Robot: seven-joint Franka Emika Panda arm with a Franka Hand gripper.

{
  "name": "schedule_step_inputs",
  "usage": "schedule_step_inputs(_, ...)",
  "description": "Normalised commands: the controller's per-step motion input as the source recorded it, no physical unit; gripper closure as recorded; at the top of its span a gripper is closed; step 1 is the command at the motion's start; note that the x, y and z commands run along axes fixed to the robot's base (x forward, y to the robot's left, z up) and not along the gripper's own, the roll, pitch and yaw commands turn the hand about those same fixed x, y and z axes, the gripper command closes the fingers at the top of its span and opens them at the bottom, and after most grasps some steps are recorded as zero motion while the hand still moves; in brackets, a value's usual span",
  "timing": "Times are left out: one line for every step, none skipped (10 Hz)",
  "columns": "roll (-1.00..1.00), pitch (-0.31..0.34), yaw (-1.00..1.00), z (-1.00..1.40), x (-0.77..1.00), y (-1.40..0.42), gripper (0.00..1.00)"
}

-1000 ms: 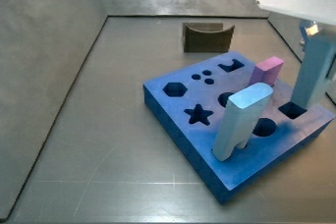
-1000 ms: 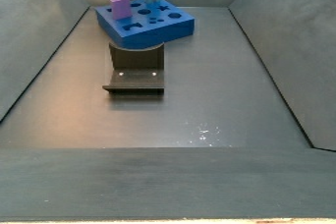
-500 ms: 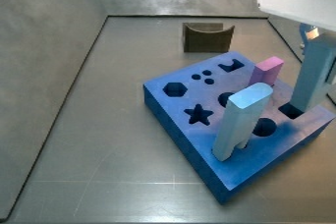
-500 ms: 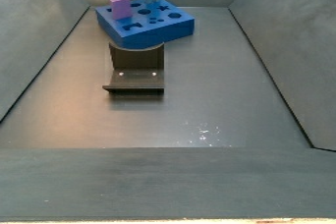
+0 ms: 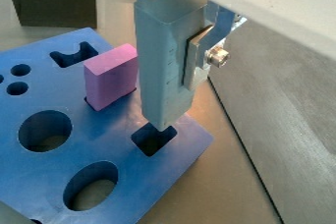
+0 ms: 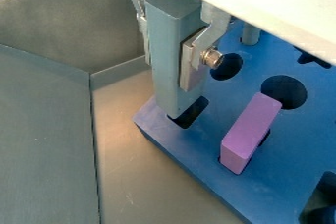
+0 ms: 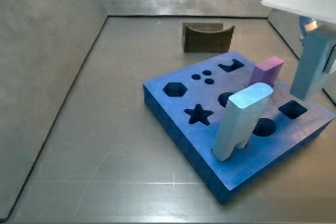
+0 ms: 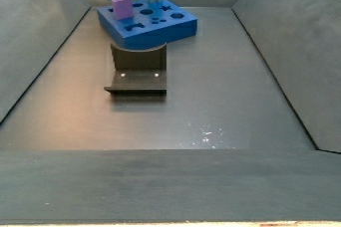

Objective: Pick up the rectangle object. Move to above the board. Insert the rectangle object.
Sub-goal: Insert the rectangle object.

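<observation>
Grey-walled bin floor; board (image 7: 237, 120) at far side. Gripper (image 5: 178, 46) over board corner, pinching rectangle object (image 5: 167, 61), its tip above a square cutout (image 5: 156, 140). Risk: slight tilt jams bar against cutout rim.

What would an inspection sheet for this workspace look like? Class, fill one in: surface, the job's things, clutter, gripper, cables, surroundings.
Surface: grey floor, bare where visible.
Job's things: the rectangle object is upright, its lower end at a square cutout near a corner of the board; depth of entry cannot be told.
Clutter: pink block and pale post stand in the board; fixture on the floor, apart from the board.
Gripper: gripper is above the board, shut on the rectangle object; two silver fingers show.
Cables: a black cable shows above the gripper.
Surroundings: grey sloped walls enclose the floor.
</observation>
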Motion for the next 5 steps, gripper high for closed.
schedule_step_inputs(0.37,0.177,0.0,-0.1,0.47,-0.24,1.0)
schedule_step_inputs(0.0,0.0,0.0,-0.01,0.03,0.0,1.0)
schedule_step_inputs(0.09,0.0,0.0,-0.26,0.75,0.0,1.0)
schedule_step_inputs(0.11,0.191,0.0,-0.3,1.0,0.0,1.0)
schedule_step_inputs(0.14,0.234,0.0,-0.31,1.0,0.0,1.0)
